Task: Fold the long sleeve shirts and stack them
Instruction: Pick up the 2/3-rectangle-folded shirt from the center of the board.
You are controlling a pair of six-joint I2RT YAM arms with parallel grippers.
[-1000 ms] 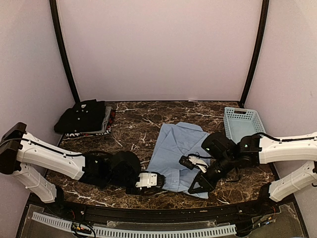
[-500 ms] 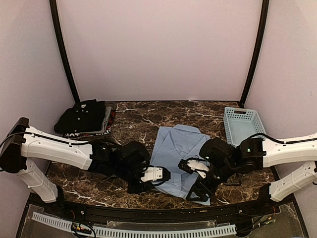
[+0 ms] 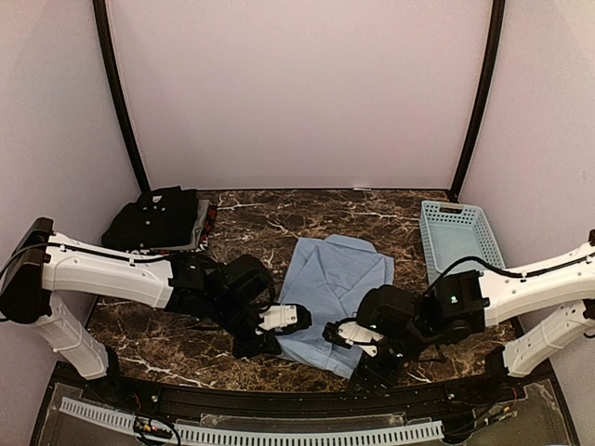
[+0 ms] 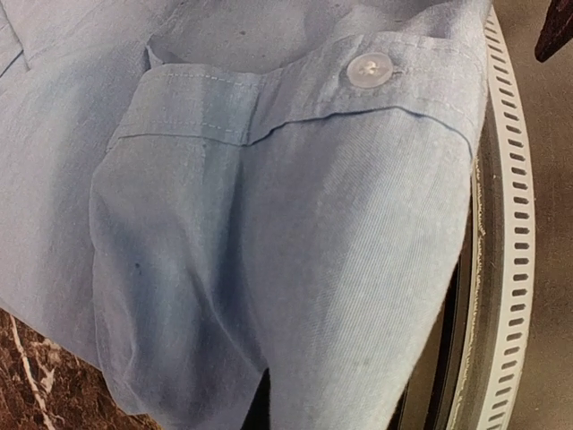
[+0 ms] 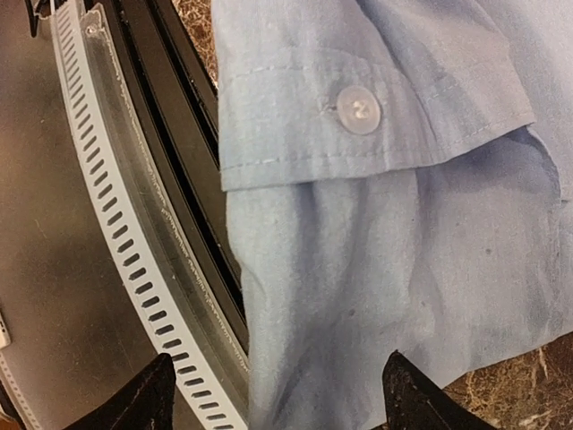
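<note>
The light blue long sleeve shirt (image 3: 337,279) lies folded mid-table, its near edge at the table's front rim. A cuff with a white button (image 4: 371,69) fills the left wrist view. My left gripper (image 3: 265,339) sits at the shirt's near-left corner, shut on the cloth (image 4: 269,269), which drapes over its fingers. My right gripper (image 3: 364,362) stands open at the near-right corner. Its dark fingertips (image 5: 152,399) straddle the hanging cloth (image 5: 358,296) below the buttoned cuff (image 5: 359,109) without pinching it. The black shirt (image 3: 153,216) lies folded at the back left.
A pale blue lattice basket (image 3: 459,234) stands at the back right. The black shirt rests on other folded cloth (image 3: 203,230). A white perforated strip (image 3: 251,433) runs along the front, just below the table's rim.
My right gripper has opened and let go of the blue shirt, and moved toward the front rim. The shirt's near part reaches about as far forward as before. The left gripper stays shut.
</note>
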